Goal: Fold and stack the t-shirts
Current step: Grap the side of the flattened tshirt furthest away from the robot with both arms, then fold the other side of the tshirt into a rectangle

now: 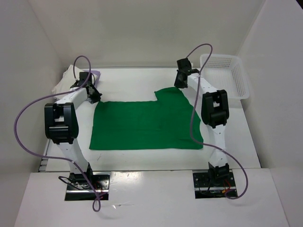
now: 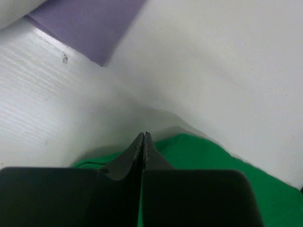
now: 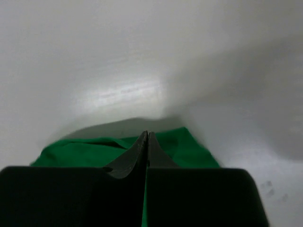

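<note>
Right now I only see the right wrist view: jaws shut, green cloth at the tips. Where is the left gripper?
Observer: The left gripper is shut on the far left corner of the green t-shirt.
Operator: Does the shirt lie flat?
Observer: Yes, spread flat, a sleeve jutting out at the far right by your right gripper.
Operator: And the other shirts?
Observer: The lavender t-shirt and the cream t-shirt lie together in the far left corner of the table.
</note>
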Available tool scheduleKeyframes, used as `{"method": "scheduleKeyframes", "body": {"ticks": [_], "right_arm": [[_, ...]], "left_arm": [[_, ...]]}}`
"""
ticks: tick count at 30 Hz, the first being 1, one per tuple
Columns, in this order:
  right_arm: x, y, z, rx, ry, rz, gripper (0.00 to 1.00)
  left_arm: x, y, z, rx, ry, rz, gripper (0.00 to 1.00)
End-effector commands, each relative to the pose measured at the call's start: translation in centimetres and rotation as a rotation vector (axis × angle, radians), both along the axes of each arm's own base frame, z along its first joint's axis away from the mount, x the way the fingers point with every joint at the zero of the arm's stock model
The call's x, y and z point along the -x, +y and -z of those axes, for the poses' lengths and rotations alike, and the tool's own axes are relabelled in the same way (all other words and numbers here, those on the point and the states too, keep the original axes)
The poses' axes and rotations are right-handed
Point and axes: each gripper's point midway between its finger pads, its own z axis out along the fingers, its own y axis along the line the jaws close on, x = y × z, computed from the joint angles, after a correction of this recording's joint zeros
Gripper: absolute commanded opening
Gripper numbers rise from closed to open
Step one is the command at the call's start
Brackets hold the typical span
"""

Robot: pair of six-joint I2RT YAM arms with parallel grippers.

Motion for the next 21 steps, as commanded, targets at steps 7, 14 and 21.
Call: {"method": "scheduleKeyframes", "body": {"ticks": [7,14,21], "right_arm": [[12.4,-3.0,-7.9,-0.094,-0.049,0.077,0.0],[21.8,-4.7,-7.9,-0.103,0.028,0.082,0.0],[26.9,-6.3,-9.5,-0.067,0.059,0.097,0.0]], "left_arm": [[5.1,2.1,-2.8,-0.079,-0.002,-0.013,0.0],[7.1,2.5,-2.8,-0.053,0.011,-0.024,0.0],[9.2,2.4,-2.5,-0.02,0.033,-0.034,0.0]]}}
